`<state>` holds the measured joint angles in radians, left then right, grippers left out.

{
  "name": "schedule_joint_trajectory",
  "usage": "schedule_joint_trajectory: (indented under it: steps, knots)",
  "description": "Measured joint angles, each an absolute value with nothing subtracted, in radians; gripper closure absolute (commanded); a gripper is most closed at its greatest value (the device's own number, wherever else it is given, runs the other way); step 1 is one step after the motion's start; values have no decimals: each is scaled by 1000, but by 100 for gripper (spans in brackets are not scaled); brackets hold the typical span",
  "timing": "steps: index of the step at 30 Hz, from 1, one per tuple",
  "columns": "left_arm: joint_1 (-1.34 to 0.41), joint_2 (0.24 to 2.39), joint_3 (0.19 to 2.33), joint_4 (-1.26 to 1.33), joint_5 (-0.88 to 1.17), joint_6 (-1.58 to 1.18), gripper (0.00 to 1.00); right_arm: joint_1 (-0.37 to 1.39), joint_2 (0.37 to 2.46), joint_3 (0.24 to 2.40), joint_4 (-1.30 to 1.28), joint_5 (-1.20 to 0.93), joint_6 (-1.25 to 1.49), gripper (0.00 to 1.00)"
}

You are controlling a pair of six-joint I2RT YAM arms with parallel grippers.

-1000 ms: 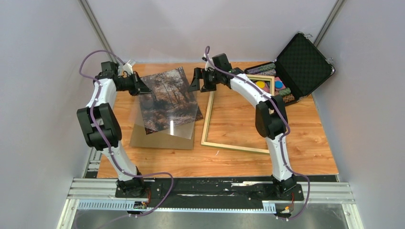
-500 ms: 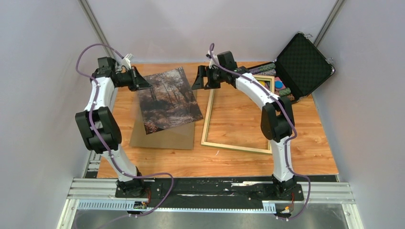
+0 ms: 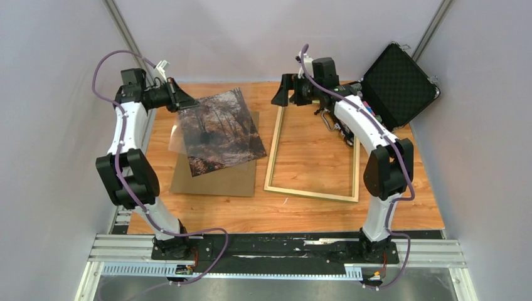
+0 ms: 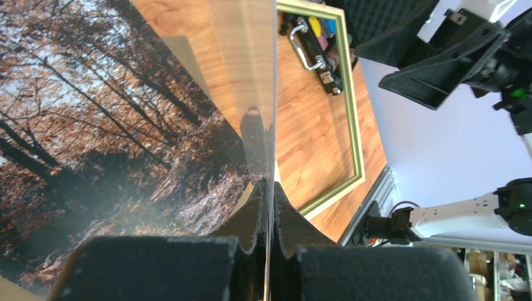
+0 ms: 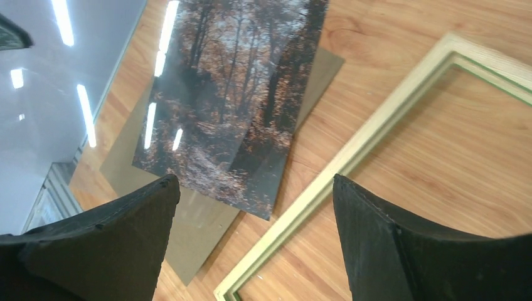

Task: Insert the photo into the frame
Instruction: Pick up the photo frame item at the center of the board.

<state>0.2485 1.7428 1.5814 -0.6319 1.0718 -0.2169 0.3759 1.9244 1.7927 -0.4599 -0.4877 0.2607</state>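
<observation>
Top external: photo lies askew on brown backing board, left of centre on the worktop. Just right of it, flat, the frame. Left pincer clenched on a clear pane by photo's upper-left corner. Right pincer released, above frame's top-left corner.

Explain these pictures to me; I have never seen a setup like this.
Two robot arms are mounted on a rail along the front edge of a wooden table. One picture looks down from above; the other two come from wrist cameras. On the table lie a forest photo on a brown backing board, an empty wooden frame beside it, and an open black case. The left gripper is shut on a clear sheet above the photo. The right gripper is open, empty, near the frame's far end.
</observation>
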Motion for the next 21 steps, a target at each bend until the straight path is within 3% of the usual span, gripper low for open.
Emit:
schedule_joint_trajectory:
  steps: [21]
  knots:
    - [130,1551,1540,-283,1128,-564,100,19,1580,1361,-427,-189,64,18]
